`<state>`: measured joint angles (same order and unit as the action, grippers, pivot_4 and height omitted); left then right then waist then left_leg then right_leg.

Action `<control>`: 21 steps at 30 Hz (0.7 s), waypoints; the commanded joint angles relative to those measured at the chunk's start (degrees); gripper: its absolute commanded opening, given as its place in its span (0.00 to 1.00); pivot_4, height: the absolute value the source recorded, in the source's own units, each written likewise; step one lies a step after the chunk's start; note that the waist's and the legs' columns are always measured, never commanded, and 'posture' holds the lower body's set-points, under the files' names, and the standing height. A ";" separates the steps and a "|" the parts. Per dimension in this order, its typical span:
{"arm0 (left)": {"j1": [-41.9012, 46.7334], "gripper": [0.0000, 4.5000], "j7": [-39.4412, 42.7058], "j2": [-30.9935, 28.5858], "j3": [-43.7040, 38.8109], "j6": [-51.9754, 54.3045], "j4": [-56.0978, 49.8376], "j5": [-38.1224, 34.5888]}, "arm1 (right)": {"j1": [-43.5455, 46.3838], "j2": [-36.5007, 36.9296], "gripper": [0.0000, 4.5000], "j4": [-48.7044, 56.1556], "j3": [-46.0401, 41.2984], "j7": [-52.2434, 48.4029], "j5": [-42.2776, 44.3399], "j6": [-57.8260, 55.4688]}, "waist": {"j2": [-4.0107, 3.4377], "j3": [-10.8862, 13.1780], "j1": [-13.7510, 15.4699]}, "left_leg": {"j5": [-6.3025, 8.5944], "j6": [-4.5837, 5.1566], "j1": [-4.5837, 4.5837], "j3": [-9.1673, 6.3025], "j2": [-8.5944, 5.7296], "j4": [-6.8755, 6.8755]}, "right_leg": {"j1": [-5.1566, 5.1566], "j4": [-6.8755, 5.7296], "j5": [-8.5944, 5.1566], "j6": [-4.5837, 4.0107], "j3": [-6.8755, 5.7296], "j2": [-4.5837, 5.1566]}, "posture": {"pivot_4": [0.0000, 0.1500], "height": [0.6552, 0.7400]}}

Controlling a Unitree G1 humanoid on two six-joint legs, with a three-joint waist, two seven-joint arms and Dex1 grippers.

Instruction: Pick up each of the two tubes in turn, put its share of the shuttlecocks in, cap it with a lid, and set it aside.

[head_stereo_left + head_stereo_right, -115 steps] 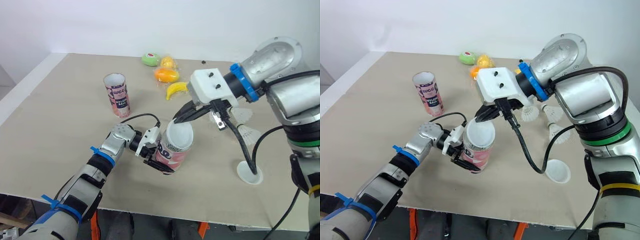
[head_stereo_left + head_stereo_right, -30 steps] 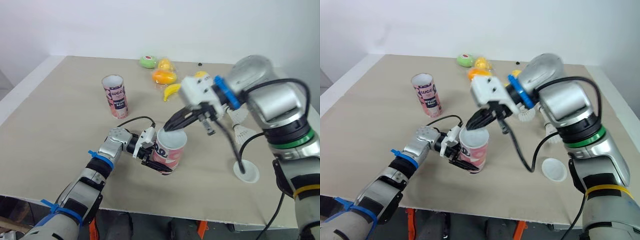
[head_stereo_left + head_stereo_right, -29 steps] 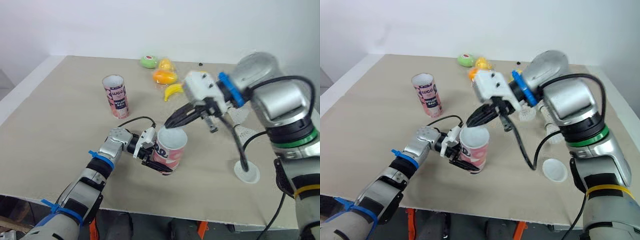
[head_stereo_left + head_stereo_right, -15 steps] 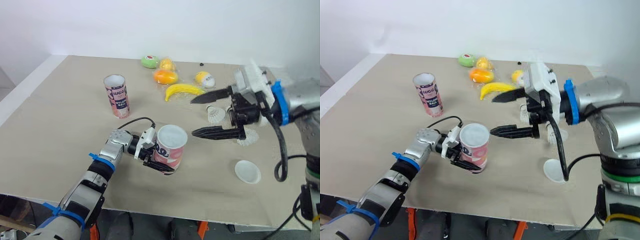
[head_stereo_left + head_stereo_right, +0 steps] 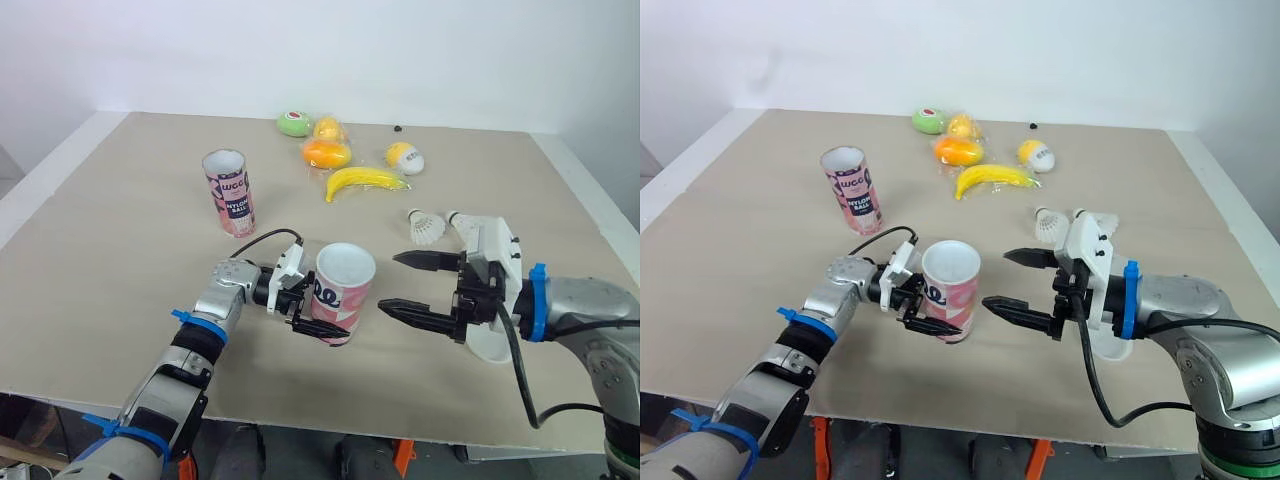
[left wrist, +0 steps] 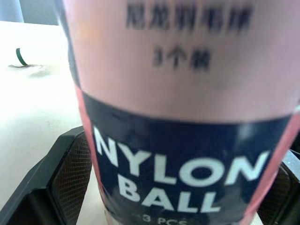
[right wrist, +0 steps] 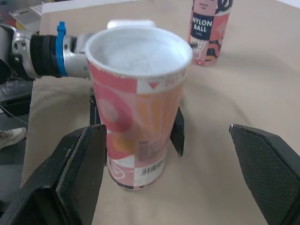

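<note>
- Beige table [image 5: 120, 250], head view: left gripper [image 5: 318, 312] clamps capped tube [image 5: 342, 285] upright at centre; right gripper [image 5: 388, 280] spread wide, empty, at its 3 o'clock; second tube [image 5: 229, 192] at 10 o'clock.
- Left wrist: tube label seated between both pads [image 6: 65, 178].
- Right wrist: tube stands between wide fingers [image 7: 70, 178], clear of both.

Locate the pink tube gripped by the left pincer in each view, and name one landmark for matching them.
Left eye view: held tube, upright, low centre.
Right eye view: held tube, low, slightly left of centre.
Left wrist view: held tube close up, inside the left pincer.
Right wrist view: held tube ahead of the open right pincer.
Landmark: second tube, standing beyond it in the eye views and right wrist view.
</note>
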<state>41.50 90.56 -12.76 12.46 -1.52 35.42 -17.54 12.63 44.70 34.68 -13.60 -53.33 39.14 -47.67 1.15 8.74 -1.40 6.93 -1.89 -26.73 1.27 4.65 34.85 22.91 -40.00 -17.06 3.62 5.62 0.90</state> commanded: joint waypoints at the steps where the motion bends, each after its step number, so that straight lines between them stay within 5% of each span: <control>1: -0.93 0.98 0.78 -1.37 -1.34 0.94 -4.28 -1.54 | -0.23 0.83 1.00 2.30 -1.26 1.41 2.10 0.31 | 0.00 0.00 0.00 | 0.00 0.00 0.00 0.00 0.00 0.00 | 0.00 0.00 0.00 -0.01 0.00 0.00 | 1.00 0.74; 11: -5.01 0.98 -1.20 -8.95 -3.23 -0.69 -7.65 -0.24 | -0.65 -0.31 1.00 3.22 5.33 2.76 3.05 1.35 | 0.09 0.05 -0.03 | 0.00 0.00 0.01 -0.02 0.02 -0.06 | 0.00 0.00 -0.04 -0.06 -0.04 0.00 | 1.00 0.74; 21: -9.54 0.98 -0.87 -17.24 -8.07 6.42 -18.93 -6.36 | 1.38 -0.51 1.00 -0.15 14.85 0.66 -2.19 6.14 | 0.23 0.13 -0.04 | 0.00 0.00 0.01 0.01 0.08 -0.14 | 0.05 0.01 -0.07 -0.14 -0.06 -0.01 | 1.00 0.74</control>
<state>32.35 89.29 -28.84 6.11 3.21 20.72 -21.51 12.47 44.55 34.90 0.88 -52.19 37.67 -43.50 1.37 8.88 -1.44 6.94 -1.89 -26.73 1.28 4.72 34.72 22.96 -40.00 -17.14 3.49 5.56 0.90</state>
